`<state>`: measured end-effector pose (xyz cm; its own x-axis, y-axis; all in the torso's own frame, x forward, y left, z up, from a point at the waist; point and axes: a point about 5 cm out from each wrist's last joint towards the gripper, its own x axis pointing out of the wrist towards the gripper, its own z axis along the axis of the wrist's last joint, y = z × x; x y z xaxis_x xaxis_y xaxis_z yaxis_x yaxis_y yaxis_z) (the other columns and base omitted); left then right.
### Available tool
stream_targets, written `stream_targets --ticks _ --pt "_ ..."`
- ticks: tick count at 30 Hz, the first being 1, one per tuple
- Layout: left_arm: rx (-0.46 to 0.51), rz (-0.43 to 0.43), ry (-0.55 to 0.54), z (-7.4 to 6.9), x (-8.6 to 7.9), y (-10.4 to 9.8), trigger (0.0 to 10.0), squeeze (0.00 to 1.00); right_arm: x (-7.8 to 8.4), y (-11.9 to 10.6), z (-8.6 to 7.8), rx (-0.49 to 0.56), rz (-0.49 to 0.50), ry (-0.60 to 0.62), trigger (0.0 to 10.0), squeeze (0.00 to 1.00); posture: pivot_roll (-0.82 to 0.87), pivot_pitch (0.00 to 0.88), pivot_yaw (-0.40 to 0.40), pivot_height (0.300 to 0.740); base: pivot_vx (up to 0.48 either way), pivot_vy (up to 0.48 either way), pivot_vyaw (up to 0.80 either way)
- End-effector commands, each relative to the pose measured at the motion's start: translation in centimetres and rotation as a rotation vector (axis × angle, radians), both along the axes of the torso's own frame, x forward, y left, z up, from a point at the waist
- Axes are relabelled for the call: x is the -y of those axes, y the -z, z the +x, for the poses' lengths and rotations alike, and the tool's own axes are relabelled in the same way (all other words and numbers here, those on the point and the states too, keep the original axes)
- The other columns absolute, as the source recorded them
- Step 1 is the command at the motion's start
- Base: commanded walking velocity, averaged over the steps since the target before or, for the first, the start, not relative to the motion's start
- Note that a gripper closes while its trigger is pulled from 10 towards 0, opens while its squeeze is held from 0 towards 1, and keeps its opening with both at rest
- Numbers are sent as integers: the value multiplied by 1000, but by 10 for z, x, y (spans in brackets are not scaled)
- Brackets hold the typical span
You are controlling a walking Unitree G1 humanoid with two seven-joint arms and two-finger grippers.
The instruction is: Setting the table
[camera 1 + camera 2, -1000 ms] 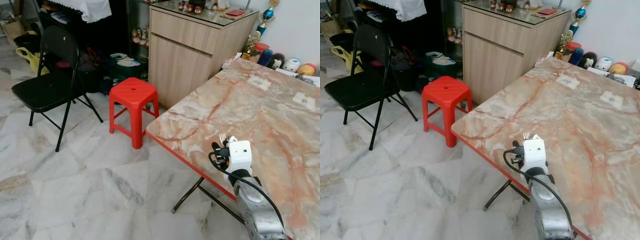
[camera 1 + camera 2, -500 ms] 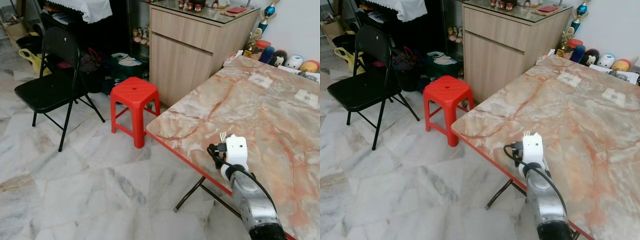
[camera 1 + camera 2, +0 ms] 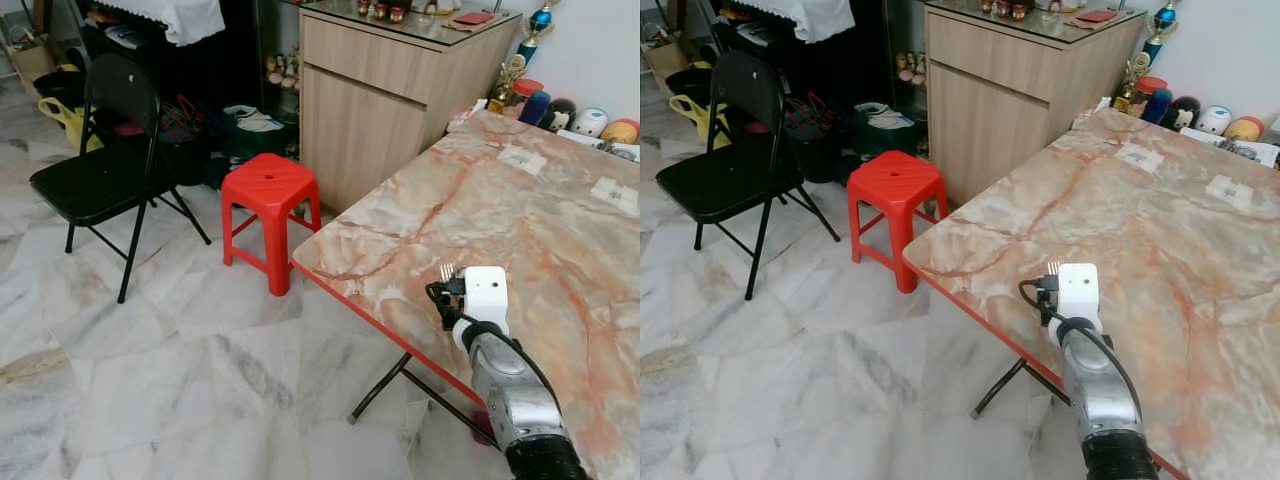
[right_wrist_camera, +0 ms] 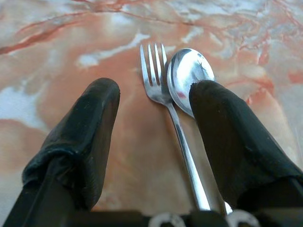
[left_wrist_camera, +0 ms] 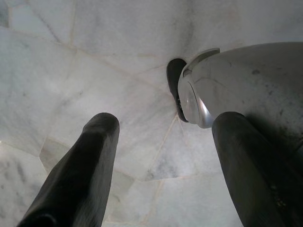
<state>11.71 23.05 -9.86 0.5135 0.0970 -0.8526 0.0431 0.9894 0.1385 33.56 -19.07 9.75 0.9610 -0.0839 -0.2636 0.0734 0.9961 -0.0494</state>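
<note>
Hovering over the marble tabletop near its red-edged corner, the right end effector is spread apart. 1 fork and 1 spoon lie between its fingers. Left end effector, released, hangs over the floor.

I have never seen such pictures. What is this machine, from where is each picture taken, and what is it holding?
This is a humanoid robot with two arms. The two wide pictures come from its head cameras, looking down at a marble table, a red stool and a black chair. The two close pictures come from cameras on its wrists. The right hand is over the table's near edge, its fingers apart, with a fork and a spoon between them. Whether they rest on the table is unclear. The left hand hangs open above the floor.
</note>
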Motion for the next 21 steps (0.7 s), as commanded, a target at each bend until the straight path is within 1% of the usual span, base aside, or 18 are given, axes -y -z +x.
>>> stream_targets --ticks 1,2,4,7,8,9,10,14,16,19,21 --pt "-39 -2 6 -11 1 4 10000 0 7 2 -3 -23 8 7 10000 0 12 100 -45 740 0 0 0" --pt "-38 -1 6 -11 0 3 10000 0 7 4 -3 -46 9 -15 10000 0 10 101 -44 740 0 0 0" --pt "-35 4 8 -10 0 3 10000 0 8 4 -3 -55 4 -23 10000 0 10 101 -44 740 0 0 0" --pt "-8 35 -4 -7 -3 1 10000 0 10 4 -2 -60 12 -33 10000 0 11 102 -46 740 0 0 0" --pt "18 42 -14 1 -5 -2 10000 0 10 4 -2 -62 12 -39 10000 0 14 103 -47 740 0 0 0" --pt "60 55 -28 12 -7 -6 10000 0 10 4 -2 -65 11 -46 10000 0 14 105 -48 740 0 0 0" --pt "88 66 -30 19 -9 -9 10000 0 10 4 -2 -67 11 -48 10000 0 16 105 -48 740 0 0 0" --pt "155 88 -33 35 -12 -17 10000 0 9 7 -3 -80 11 -58 10000 0 16 105 -48 740 0 0 0" --pt "194 94 -33 47 -13 -22 10000 0 9 9 -4 -90 14 -58 10000 0 21 105 -45 740 0 0 0" --pt "206 92 -32 51 -13 -24 10000 0 9 9 -5 -91 15 -58 10000 0 20 105 -44 740 0 0 0" --pt "230 90 -24 55 -11 -26 10000 0 9 9 -5 -94 16 -57 10000 0 17 105 -42 740 0 0 0"
